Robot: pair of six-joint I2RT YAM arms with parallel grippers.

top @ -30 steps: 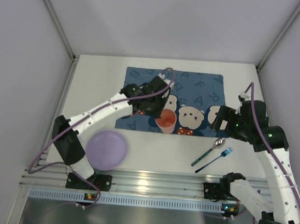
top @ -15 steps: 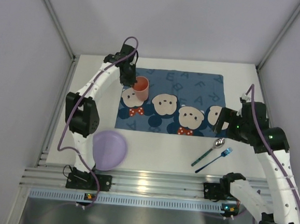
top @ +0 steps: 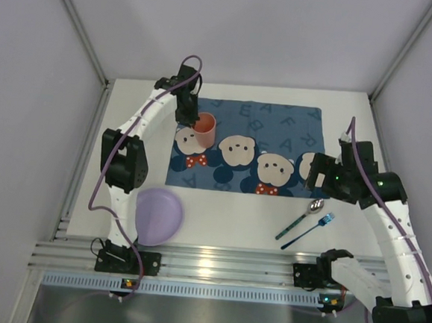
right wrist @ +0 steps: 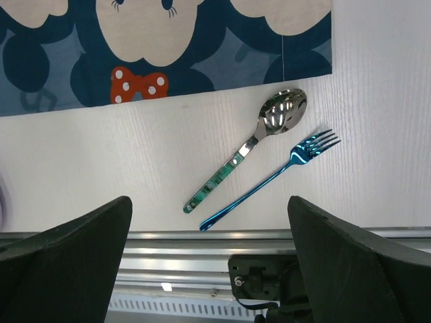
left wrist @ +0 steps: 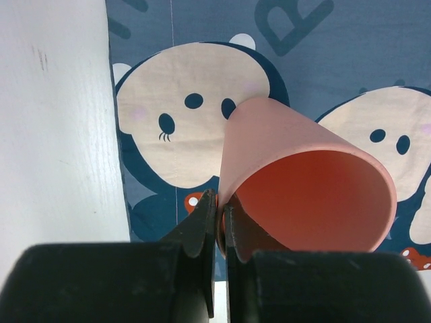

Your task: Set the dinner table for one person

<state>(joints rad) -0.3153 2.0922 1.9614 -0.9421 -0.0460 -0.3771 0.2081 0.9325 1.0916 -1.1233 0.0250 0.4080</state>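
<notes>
A salmon-pink cup (top: pixel 206 128) is at the far left part of the blue mouse-print placemat (top: pixel 286 126), which lies on the white dinner table (top: pixel 141 118). My left gripper (top: pixel 187 117) is shut on the cup's rim. In the left wrist view its fingers pinch the cup's (left wrist: pixel 296 161) wall, one inside and one outside, at the left gripper (left wrist: pixel 220 203). My right gripper (top: pixel 318 172) hangs open over the mat's near right corner. In the right wrist view the spoon (right wrist: pixel 250 147) and blue fork (right wrist: pixel 276 177) lie below the right gripper (right wrist: pixel 209 205), untouched.
A purple plate (top: pixel 156 215) lies on the table at the near left, close to the aluminium rail (top: pixel 216 260). The spoon (top: pixel 302 216) and fork (top: pixel 309 229) lie side by side in front of the mat's near right corner. White walls close in the table.
My left arm carried the cup from the mat's near middle to its far left part, then held nearly still. The right gripper shifted slightly and stays open.
</notes>
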